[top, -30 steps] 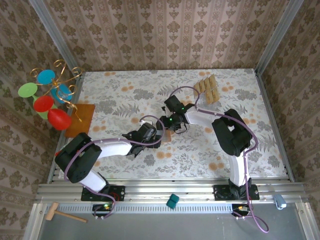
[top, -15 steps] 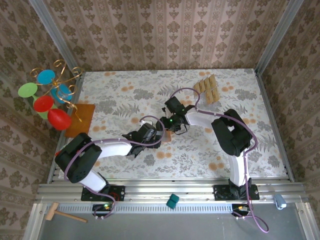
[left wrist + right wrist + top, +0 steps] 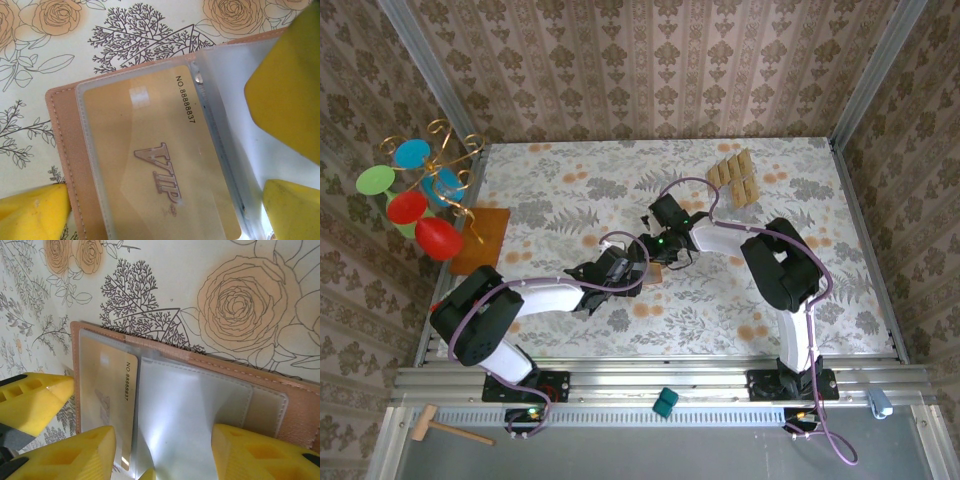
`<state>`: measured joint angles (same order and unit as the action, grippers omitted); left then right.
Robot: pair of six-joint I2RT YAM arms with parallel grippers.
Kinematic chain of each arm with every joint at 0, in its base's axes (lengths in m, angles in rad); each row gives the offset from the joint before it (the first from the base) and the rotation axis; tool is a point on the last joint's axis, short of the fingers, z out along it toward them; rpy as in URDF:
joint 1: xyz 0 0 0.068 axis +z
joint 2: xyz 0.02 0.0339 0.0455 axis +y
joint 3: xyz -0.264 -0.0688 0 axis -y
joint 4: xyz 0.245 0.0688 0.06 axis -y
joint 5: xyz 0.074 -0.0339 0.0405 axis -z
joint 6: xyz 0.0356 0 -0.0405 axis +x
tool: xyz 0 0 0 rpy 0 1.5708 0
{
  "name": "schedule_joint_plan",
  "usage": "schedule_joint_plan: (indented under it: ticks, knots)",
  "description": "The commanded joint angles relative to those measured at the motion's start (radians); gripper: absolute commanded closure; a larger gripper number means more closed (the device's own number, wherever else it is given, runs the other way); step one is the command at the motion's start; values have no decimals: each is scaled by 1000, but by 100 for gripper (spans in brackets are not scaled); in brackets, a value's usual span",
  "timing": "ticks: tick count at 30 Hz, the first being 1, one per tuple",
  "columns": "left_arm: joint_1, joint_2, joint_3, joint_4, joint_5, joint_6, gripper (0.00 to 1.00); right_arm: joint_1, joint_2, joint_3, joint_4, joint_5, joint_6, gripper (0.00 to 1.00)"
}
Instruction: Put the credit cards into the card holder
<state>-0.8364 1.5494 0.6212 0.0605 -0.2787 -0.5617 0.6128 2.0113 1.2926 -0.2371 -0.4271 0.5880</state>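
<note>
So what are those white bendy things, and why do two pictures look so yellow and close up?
They are two robot arms bolted to a table. One picture comes from a camera high above. The other two come from little cameras on the wrists, so you see yellow fingers up close. On the flowery table lie a bunch of tan credit cards, an orange-brown mat and the card holder, opened up. One gold card already sits in its clear pocket. The left gripper and the right gripper are both at the holder with fingers apart, clamping nothing that I can see.
</note>
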Motion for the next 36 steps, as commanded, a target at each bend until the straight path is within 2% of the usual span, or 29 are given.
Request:
schedule_joint_plan:
  ticks: [1, 6, 12, 16, 32, 36]
  knots:
    - [2, 13, -31, -34, 1, -20, 0, -2, 9, -16, 9, -20, 21, 46]
    - [1, 10, -34, -31, -1, -23, 0, -2, -3, -2, -32, 20, -12, 50]
    - [2, -11, -34, -34, -2, -19, 0, -1, 13, 23, -70, 46, -43, 72]
    - [3, -31, -31, -46, -7, -10, 0, 6, 36, 37, -73, 45, -43, 80]
    - [14, -46, -22, -85, -25, -12, 2, 34, 63, 68, -88, 50, -43, 81]
    - [13, -33, -38, -79, -33, -37, 5, 29, 42, 69, -97, 53, -46, 73]
